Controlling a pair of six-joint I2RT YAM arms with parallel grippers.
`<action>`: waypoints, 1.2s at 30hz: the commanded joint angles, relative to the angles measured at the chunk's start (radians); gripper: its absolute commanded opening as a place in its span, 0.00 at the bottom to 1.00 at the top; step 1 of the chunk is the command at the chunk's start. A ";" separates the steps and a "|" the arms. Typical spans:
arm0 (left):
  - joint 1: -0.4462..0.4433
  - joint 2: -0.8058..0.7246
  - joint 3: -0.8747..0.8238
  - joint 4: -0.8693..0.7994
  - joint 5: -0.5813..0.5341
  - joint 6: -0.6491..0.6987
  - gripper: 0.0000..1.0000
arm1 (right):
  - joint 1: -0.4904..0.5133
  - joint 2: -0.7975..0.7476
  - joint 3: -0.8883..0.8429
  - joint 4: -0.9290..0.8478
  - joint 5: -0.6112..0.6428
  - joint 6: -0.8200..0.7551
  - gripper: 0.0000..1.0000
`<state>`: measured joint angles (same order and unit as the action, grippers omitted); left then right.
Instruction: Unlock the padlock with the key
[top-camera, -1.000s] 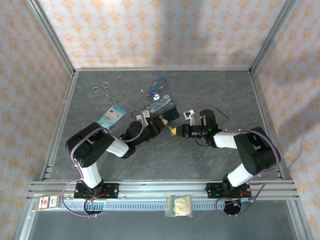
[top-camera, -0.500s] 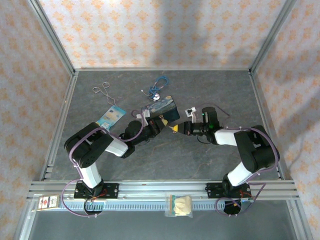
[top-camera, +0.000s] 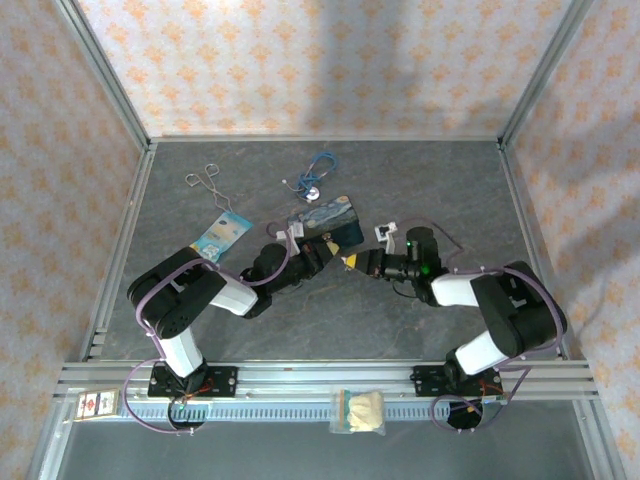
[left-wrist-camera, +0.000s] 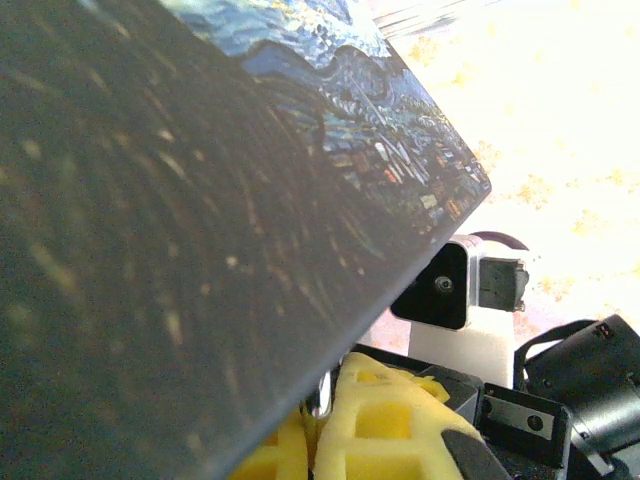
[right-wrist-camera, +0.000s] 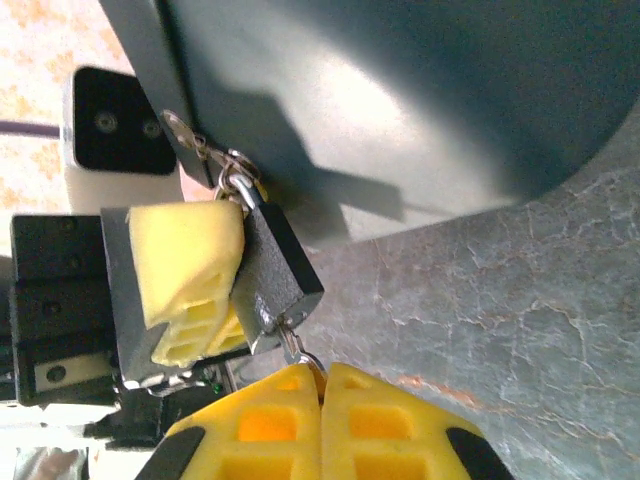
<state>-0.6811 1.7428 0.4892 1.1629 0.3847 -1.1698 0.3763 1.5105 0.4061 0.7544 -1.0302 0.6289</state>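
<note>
The small dark padlock (right-wrist-camera: 278, 262) hangs tilted between the two arms, its silvery shackle (right-wrist-camera: 240, 190) toward the blue painted box. My left gripper (right-wrist-camera: 190, 268) is shut on the padlock's body with its yellow fingers (left-wrist-camera: 385, 420). The thin silver key (right-wrist-camera: 296, 346) sits in the padlock's bottom end, and my right gripper (right-wrist-camera: 323, 378) is shut on its head. From above, the left gripper (top-camera: 326, 249) and right gripper (top-camera: 352, 260) meet tip to tip just in front of the box; the padlock is too small to make out there.
The blue starry-painting box (top-camera: 328, 217) lies right behind the grippers and looms close in the left wrist view (left-wrist-camera: 200, 200). Further back lie silver forceps (top-camera: 208, 184), a blue stethoscope (top-camera: 317, 172) and a light-blue card (top-camera: 222, 233). A small bag (top-camera: 360, 411) rests on the front rail.
The right arm's wrist and forearm have shifted and turned a little while its fingertips stay at the padlock. The left arm has held still.
</note>
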 joint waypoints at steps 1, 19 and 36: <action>-0.026 -0.017 0.012 0.055 0.019 -0.013 0.00 | 0.014 -0.046 0.002 0.184 0.094 0.106 0.00; -0.051 0.009 0.006 0.133 0.028 -0.038 0.00 | 0.097 -0.022 -0.008 0.267 0.226 0.319 0.00; -0.049 0.043 -0.012 0.195 0.001 -0.097 0.00 | 0.139 -0.090 -0.032 0.148 0.343 0.231 0.16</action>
<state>-0.6888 1.7958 0.4812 1.2980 0.3115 -1.2602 0.5026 1.4696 0.3523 0.9058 -0.7170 0.9306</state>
